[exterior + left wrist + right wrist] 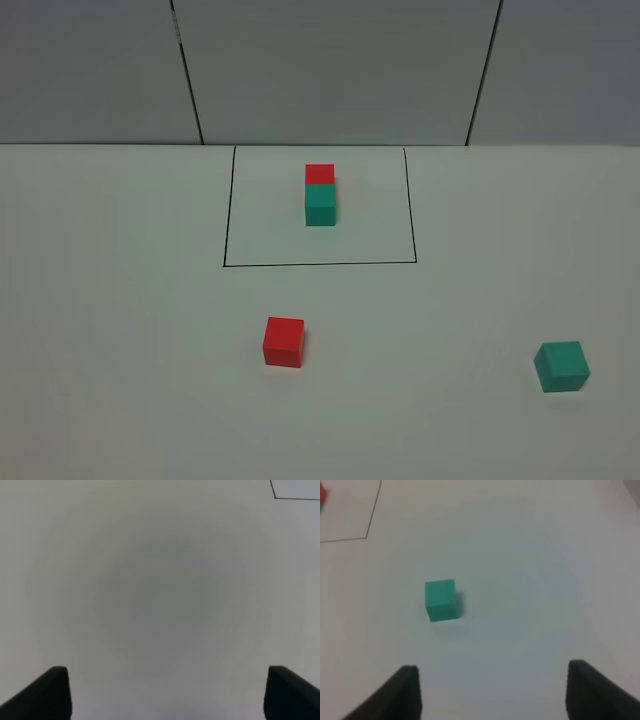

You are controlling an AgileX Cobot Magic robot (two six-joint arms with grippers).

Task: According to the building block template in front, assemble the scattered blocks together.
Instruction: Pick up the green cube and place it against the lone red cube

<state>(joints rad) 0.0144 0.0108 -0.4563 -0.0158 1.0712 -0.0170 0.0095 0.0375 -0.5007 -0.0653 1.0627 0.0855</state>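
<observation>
Two matte cubes on white worktop (120, 350): red cube (284, 341) near template (320, 195), teal cube (561, 365) farther off. Left fingers (45, 695) wide, right fingers (600, 690) parted; nothing held.

A lab-style robot test bench
A plain white tabletop (100, 350) carried a drawn black rectangle (320, 264), with grey wall panels (330, 70) behind it

Template blocks (322, 494) clipped at right wrist view's edge; high view: its red cube (320, 174) partly hidden behind teal cube (320, 205).
</observation>
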